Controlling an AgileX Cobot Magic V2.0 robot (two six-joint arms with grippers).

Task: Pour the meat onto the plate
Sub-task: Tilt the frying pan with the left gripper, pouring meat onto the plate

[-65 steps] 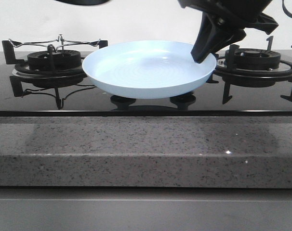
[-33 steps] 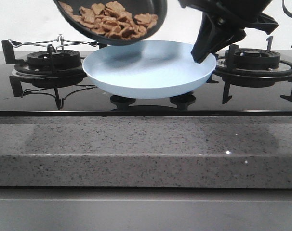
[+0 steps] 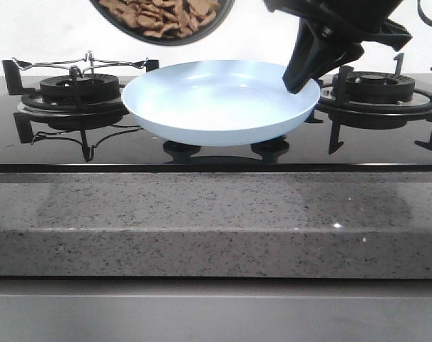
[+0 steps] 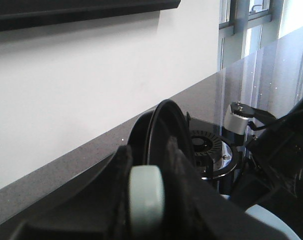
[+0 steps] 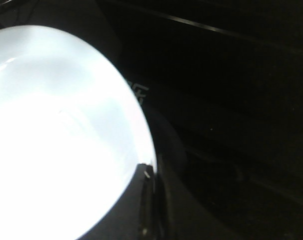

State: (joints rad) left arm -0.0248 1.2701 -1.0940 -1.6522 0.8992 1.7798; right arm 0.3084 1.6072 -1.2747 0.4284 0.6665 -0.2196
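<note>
Black pan (image 3: 162,21) with the meat (image 3: 159,13) sits higher than half a second ago, up left of our right tool (image 3: 296,80); nothing's on the plate (image 3: 219,103). Right tool pinches its rim. Left tool (image 4: 146,200) clamps the pan handle. Pour not started.

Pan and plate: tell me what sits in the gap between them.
Nothing. In the front view the tilted pan, meat still inside, hangs over the plate with only bare wall showing between them.
</note>
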